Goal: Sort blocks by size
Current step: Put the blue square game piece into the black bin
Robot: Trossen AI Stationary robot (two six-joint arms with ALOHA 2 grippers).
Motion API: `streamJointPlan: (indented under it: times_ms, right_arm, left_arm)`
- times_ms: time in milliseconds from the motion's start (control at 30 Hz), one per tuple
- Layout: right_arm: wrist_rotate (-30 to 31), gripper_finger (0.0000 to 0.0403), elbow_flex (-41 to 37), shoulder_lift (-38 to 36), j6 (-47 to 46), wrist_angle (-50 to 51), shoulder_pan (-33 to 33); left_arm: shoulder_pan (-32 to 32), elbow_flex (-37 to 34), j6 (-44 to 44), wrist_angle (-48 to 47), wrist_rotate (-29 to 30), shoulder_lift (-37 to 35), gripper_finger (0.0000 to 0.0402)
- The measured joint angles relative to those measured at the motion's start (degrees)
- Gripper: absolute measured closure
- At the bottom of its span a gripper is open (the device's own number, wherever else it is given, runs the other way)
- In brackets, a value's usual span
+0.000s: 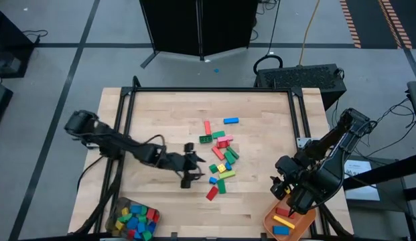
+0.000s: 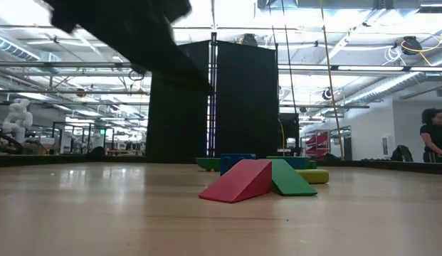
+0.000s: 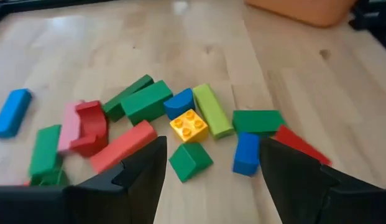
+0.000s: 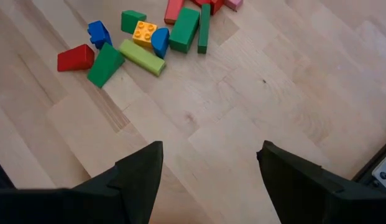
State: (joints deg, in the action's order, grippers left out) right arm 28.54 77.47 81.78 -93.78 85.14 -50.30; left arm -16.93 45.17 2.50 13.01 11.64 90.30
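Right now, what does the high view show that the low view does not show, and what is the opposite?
Only the high view shows the right gripper, open above the orange tray, and the grey container full of blocks at the table's near left corner. Only the low view shows the room behind, with a person at the far right. Both show the wooden table and the loose pile, including the red wedge and green wedge.

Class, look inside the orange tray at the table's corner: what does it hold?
The orange tray shows a red block, a yellow block and a blue block; the right gripper overhangs it, hiding the rest.
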Motion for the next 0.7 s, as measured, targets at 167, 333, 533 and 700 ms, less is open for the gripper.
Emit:
streamJointPlan:
  times_ms: [167, 333, 533, 700]
  right_arm:
    - [0.0, 0.0147, 0.0, 0.0, 0.4, 0.0, 0.0]
    - [0.0, 0.0147, 0.0, 0.0, 0.4, 0.1, 0.0]
    - [0.0, 0.0147, 0.0, 0.0, 0.4, 0.4, 0.0]
    - [0.0, 0.0147, 0.0, 0.0, 0.4, 0.4, 0.0]
  left_arm:
    - [3.2, 0.0, -3.1, 6.5, -6.9, 7.3, 0.0148]
    - [4.2, 0.0, -3.5, 11.6, -11.5, 11.9, 0.0154]
    - [4.2, 0.0, -6.1, 17.6, -17.0, 14.8, 0.0178]
    - [4.2, 0.0, -6.2, 19.7, -18.6, 16.6, 0.018]
